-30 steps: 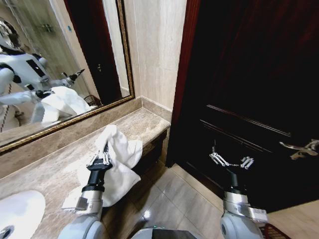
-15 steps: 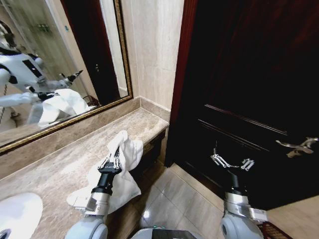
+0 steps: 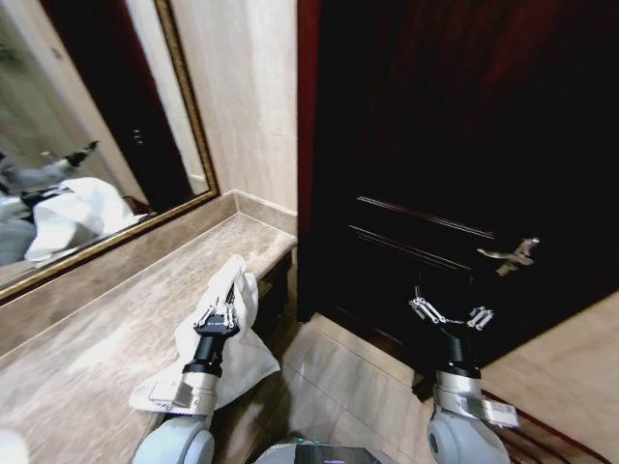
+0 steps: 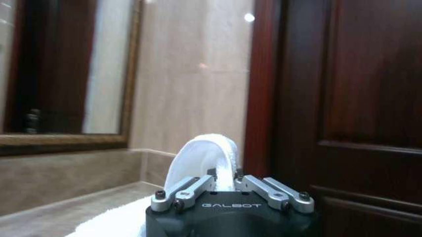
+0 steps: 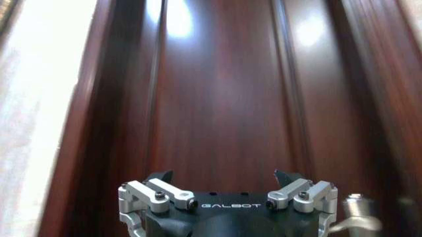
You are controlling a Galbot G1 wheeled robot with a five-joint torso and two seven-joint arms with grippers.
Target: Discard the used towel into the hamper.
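A bathroom corner seen from the robot's head, looking down. The left tool (image 3: 219, 314) is sitting at about 7 o'clock in the head view, its fingers pressed together and pinching a white towel (image 3: 238, 290). The towel is standing up above the fingers in a folded loop and hanging down around the arm, with its lower part draping over the front edge of the marble table (image 3: 116, 319). In the left wrist view the towel (image 4: 201, 158) is rising as a rounded white fold straight out of the left tool (image 4: 232, 190), with the table's surface showing below it.

The right tool (image 3: 451, 314) is hovering at about 5 o'clock in the head view, its fingers spread wide and holding nothing, in front of a dark wooden door (image 3: 464, 145). A metal door handle (image 3: 511, 255) is sticking out up and to the right of that tool. In the right wrist view the right tool (image 5: 228, 190) is facing the door's vertical panels (image 5: 218, 98), fingers apart.

A framed mirror (image 3: 87, 126) is filling the 10 o'clock area above the table, reflecting the towel. Beige tiled floor (image 3: 338, 387) is lying between the two arms.
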